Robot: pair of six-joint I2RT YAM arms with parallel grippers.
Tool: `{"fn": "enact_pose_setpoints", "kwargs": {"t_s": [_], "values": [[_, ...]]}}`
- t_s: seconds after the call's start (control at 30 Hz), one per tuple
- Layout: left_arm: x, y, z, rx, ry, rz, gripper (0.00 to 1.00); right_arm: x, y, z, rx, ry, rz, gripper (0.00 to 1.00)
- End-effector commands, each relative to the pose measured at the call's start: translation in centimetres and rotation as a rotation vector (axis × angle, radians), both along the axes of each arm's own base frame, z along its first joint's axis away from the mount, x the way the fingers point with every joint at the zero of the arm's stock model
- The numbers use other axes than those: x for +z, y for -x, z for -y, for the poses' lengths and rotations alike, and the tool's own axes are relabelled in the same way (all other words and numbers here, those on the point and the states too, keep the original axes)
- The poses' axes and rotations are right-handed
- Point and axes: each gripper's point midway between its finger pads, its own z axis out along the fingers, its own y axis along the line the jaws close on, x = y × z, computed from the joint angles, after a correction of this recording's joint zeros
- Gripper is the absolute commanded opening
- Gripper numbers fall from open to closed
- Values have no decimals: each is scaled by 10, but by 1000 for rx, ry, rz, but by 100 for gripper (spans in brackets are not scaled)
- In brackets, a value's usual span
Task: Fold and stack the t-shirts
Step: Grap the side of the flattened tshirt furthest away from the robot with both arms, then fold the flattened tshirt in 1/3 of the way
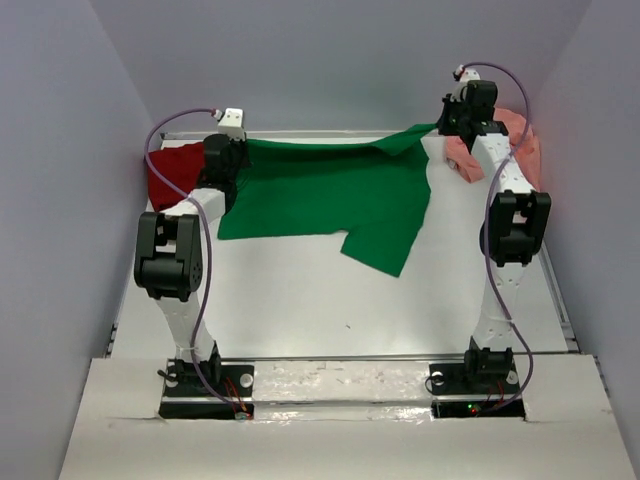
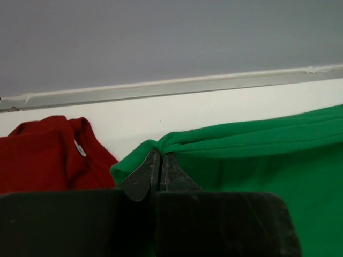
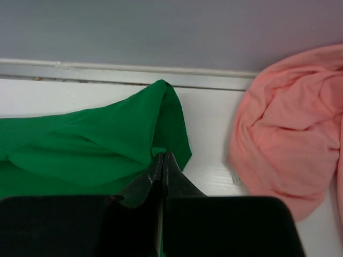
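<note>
The bright green t-shirt lies spread across the far half of the table, one sleeve hanging toward the front. My left gripper is shut on the green t-shirt's far left edge, pinching a bunched fold. My right gripper is shut on the green t-shirt's far right corner. In the top view the left gripper and right gripper both sit at the far edge. The dark red t-shirt is crumpled at the far left, the salmon-pink t-shirt bunched at the far right.
A metal rail runs along the table's far edge against the grey back wall. The dark red t-shirt lies just left of my left fingers, and the salmon-pink t-shirt just right of my right fingers. White tabletop shows nearer the bases.
</note>
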Motion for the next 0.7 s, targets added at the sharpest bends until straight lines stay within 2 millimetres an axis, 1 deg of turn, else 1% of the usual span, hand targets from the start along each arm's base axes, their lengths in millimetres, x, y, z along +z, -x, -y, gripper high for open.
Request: {"fn": "enact_pose_setpoints", "kwargs": {"t_s": [0.0,0.03,0.07,0.1,0.13,0.17,0.2,0.23,0.27,0.3,0.33,0.37,0.4,0.43,0.47,0.5,0.53,0.57,0.6,0.63,0.67], "values": [[52,-24,-9,38,-6,176,0,28,-30,-14,-1,54,126,0],[49,-25,-9,37,-21,174,0,24,-34,-25,16,64,125,0],[43,-26,-9,36,-27,164,0,21,-35,-31,23,68,121,0],[38,-25,-10,36,-31,157,0,18,-35,-31,24,68,115,0],[29,-22,-11,36,-41,139,0,12,-33,-39,40,73,104,0],[28,-21,-11,33,-55,145,0,9,-32,-47,53,74,98,0],[23,-19,-11,32,-64,139,0,8,-30,-50,64,68,95,0],[12,-14,-12,31,-73,125,0,5,-29,-51,69,63,87,0],[14,-12,-13,30,-88,140,0,1,-25,-57,77,60,76,0],[2,-8,-17,47,-96,118,0,-2,-23,-58,83,54,68,0],[-1,-6,-20,60,-104,113,0,-3,-20,-60,93,46,62,0],[-2,-4,-21,60,-113,115,0,-15,-15,-61,100,46,38,0],[-2,-2,-22,64,-119,117,0,-16,-11,-67,109,46,33,0],[-9,3,-26,76,-131,105,0,-7,-6,-67,111,48,47,0],[-7,5,-28,84,-132,109,0,-17,0,-71,124,57,34,0],[-10,8,-31,94,-134,102,0,-6,4,-69,114,66,53,0],[-17,13,-34,96,-139,86,0,-3,7,-67,111,77,59,0],[-17,16,-36,95,-141,82,0,-1,10,-65,110,86,61,0],[-14,20,-36,94,-141,87,0,-7,15,-65,116,93,47,0],[-20,25,-38,95,-143,73,0,2,19,-63,117,104,62,0],[-16,28,-37,79,-145,80,0,4,21,-63,117,106,66,0]]}}
